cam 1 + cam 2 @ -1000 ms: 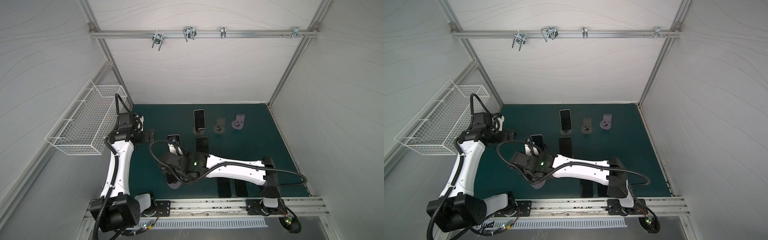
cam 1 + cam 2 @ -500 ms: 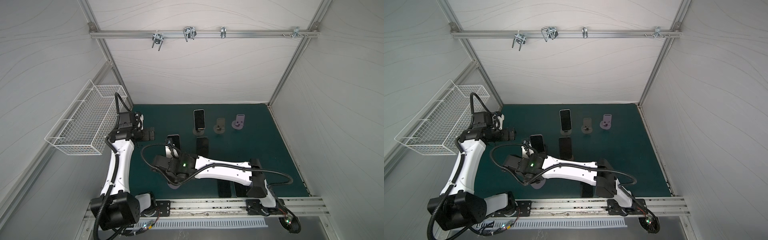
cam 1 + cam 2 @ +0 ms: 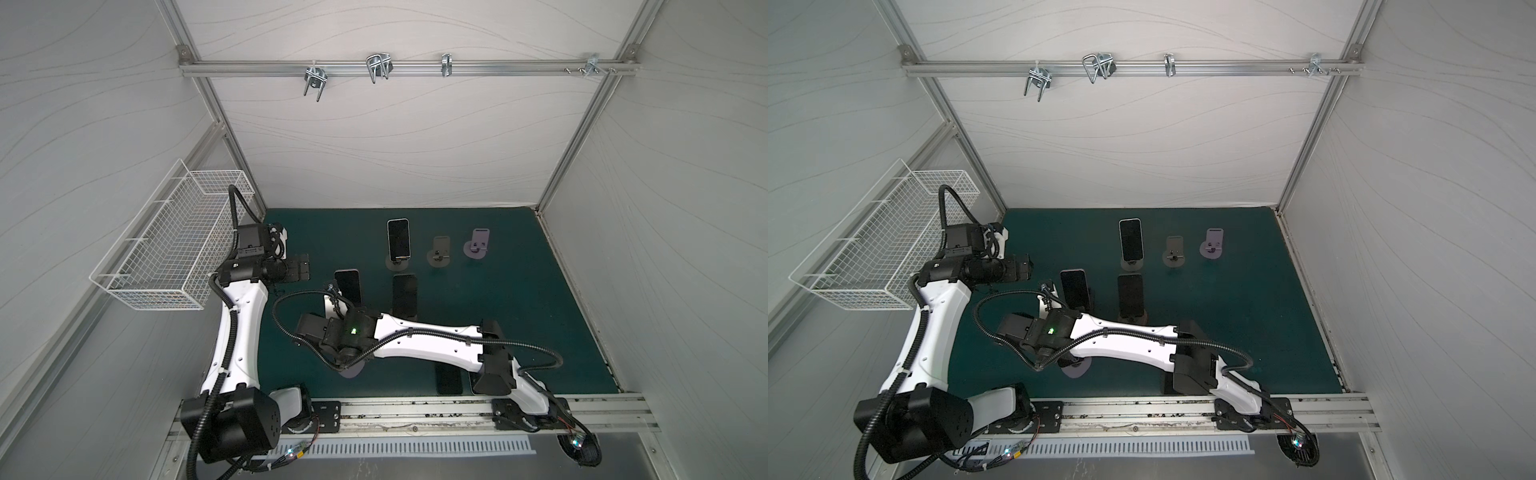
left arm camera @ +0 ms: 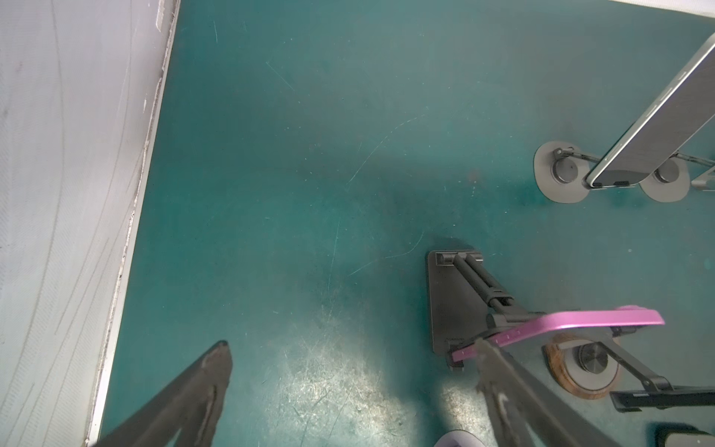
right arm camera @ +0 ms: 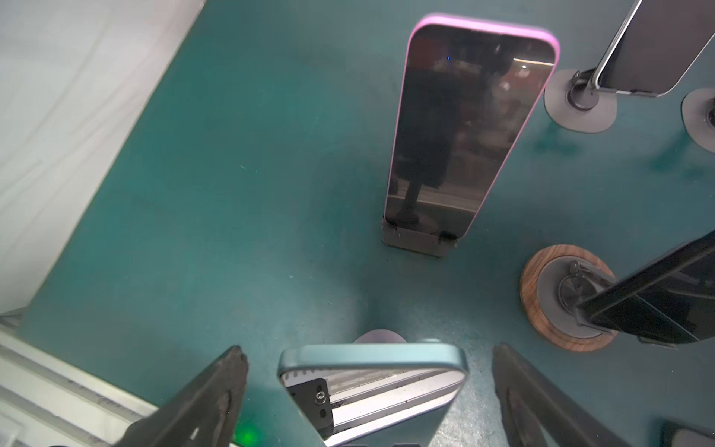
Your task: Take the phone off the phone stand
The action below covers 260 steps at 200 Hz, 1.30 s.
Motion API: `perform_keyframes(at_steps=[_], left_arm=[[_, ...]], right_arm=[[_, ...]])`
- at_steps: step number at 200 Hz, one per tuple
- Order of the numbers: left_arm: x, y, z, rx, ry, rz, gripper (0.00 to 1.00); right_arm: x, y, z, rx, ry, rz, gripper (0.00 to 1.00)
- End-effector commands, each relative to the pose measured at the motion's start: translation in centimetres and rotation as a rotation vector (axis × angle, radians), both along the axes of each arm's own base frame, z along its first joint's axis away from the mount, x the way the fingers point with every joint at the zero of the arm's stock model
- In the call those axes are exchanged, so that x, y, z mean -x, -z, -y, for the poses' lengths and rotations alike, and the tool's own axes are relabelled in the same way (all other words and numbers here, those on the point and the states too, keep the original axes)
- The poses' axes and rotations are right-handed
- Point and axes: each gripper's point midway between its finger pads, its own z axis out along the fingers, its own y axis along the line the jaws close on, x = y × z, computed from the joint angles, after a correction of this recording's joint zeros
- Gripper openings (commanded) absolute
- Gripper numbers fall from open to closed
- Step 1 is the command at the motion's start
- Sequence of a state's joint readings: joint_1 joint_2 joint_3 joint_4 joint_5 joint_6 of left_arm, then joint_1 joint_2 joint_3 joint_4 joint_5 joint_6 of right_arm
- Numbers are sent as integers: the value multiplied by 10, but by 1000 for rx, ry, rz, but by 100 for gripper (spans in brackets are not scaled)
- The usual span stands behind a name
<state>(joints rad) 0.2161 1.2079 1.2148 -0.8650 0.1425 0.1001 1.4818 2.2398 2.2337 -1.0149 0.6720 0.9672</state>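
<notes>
- Far left: white wire basket (image 3: 166, 249) on the side wall, well apart from the work.
- Next: left gripper (image 4: 350, 344), spread wide and empty, hovering over bare green mat (image 4: 290, 174) beside the wall edge, with one finger near the pink phone's side.
- Left of centre: right gripper (image 5: 369, 350), spread wide, straddling the top of the blue-edged phone (image 5: 371, 375); fingers (image 5: 216, 391) on either side, apart from it, no pinch yet.
- Same phone: leaning on its lilac stand (image 3: 352, 371) near the front rail, hidden under the arm in both top views. Not yet removed. Judged stage: approach done; closing, lifting and setting down all left.
- Just beyond: pink phone (image 5: 472, 127) on a black stand, near the lift path; straight up looks freest.
- Right of that: dark phone (image 5: 657, 294) on a wood-based stand (image 5: 541, 305), near one finger; little room for a sideways swing.
- Behind the dark phone: silver phone (image 3: 399, 243); further right, two empty stands (image 3: 439, 252), then open mat toward the right wall, likely room for setting down.
</notes>
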Motion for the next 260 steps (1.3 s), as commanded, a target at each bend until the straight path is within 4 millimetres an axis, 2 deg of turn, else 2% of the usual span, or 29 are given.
perform_keyframes(at_steps=[1, 92, 189, 228, 260], left_arm=[[-2, -17, 1, 4, 3, 53, 100], [-4, -11, -1, -5, 2, 43, 100], [-2, -10, -2, -17, 6, 44, 100], [-1, -12, -1, -15, 5, 52, 100], [0, -11, -2, -24, 7, 50, 100]], right_arm=[[2, 12, 7, 46, 31, -20, 98], [-1, 32, 11, 78, 65, -85, 84], [-3, 44, 6, 83, 54, -123, 85], [-4, 47, 6, 84, 55, -132, 80], [-3, 39, 5, 74, 49, -105, 78]])
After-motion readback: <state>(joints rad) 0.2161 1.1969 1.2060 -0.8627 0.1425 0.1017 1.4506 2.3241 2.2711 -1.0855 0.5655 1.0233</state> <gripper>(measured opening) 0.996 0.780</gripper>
